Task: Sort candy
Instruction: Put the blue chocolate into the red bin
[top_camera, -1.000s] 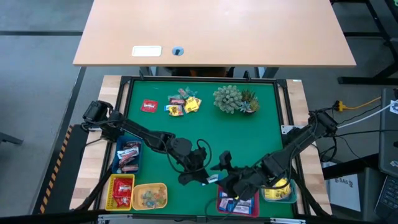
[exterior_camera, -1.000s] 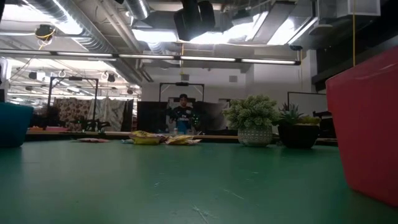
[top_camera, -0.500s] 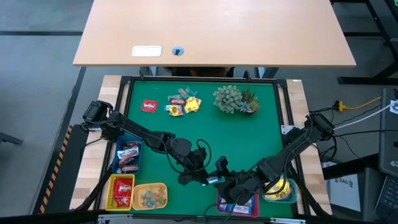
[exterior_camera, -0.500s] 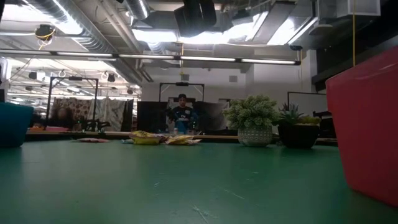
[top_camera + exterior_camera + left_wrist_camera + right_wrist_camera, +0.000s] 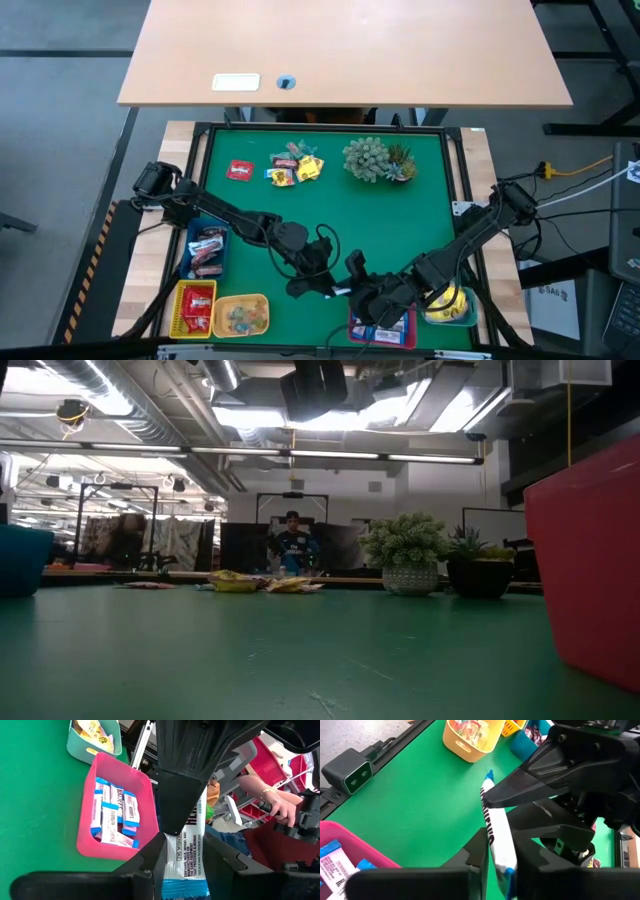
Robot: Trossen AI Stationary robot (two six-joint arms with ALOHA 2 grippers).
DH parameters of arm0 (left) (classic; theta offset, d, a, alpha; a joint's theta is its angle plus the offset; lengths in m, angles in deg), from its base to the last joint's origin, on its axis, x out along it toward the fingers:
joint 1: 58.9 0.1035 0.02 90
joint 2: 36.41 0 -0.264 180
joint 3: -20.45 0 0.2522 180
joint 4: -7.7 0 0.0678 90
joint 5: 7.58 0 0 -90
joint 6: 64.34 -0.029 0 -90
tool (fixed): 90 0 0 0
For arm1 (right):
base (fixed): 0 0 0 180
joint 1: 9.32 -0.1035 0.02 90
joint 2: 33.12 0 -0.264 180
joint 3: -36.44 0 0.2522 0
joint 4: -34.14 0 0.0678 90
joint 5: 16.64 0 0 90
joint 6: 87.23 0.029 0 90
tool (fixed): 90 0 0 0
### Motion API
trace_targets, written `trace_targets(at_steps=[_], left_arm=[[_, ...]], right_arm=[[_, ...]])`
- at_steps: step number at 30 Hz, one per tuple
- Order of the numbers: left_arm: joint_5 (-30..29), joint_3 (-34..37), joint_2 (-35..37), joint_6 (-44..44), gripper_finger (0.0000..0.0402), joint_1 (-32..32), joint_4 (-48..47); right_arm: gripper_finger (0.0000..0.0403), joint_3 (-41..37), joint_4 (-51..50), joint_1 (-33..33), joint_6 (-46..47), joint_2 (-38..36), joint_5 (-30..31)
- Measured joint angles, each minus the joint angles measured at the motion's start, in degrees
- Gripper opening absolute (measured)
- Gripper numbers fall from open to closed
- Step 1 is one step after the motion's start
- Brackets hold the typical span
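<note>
A blue-and-white wrapped candy bar (image 5: 342,291) hangs over the green mat near the table's front edge, between my two grippers. My left gripper (image 5: 333,289) is shut on one end of it and my right gripper (image 5: 352,290) on the other. In the left wrist view the candy bar (image 5: 186,855) runs from my left fingers up to the right gripper's dark fingers (image 5: 177,805). More loose candy (image 5: 295,165) and a red sweet (image 5: 240,171) lie flat on the mat at the far side. The low view shows neither gripper. My left gripper pinches the bar's blue-edged end (image 5: 184,882) between its two fingers, coming from the table's left and slanting slightly down. The bar is lifted clear of the mat. My right gripper pinches the bar's other end (image 5: 503,862) between its two fingers, slanting down from the right, along the bar. The rest of the wrapper (image 5: 490,802) reaches on to the left fingers (image 5: 520,787).
A pink tray (image 5: 380,327) of blue-and-white bars and a teal tray (image 5: 448,306) of yellow sweets stand at the near right. Blue (image 5: 207,250), light-orange and yellow (image 5: 240,315) trays stand at the near left. A spiky plant (image 5: 378,160) stands at the far side. A person's hand (image 5: 272,805) shows beyond the table.
My right gripper, open beside the candy bar a second ago, has shut its fingers on the bar's free end. My left gripper has kept still with the bar in its hold.
</note>
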Motion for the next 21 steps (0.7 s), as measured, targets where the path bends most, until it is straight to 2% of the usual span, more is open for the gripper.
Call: trace_targets(at_steps=[6, 15, 18, 21], left_arm=[[0.0, 0.0, 0.0, 0.1, 0.0111, 0.0, 0.1], [-0.3, 0.0, 0.0, 0.3, 0.0177, 0.0, -0.1], [-0.3, 0.0, 0.0, 0.3, 0.0191, 0.0, -0.2], [-0.3, 0.0, 0.0, 0.4, 0.0195, 0.0, -0.3]], right_arm=[[0.0045, 0.0, -0.1, 0.0, 0.0, 0.0, 0.0], [0.0044, 0.0, -0.1, -0.1, 0.1, 0.0, -0.3], [0.0044, 0.0, -1.2, -0.9, 0.6, -0.2, -3.8], [0.0044, 0.1, -3.6, -2.0, 4.2, -0.3, -10.0]])
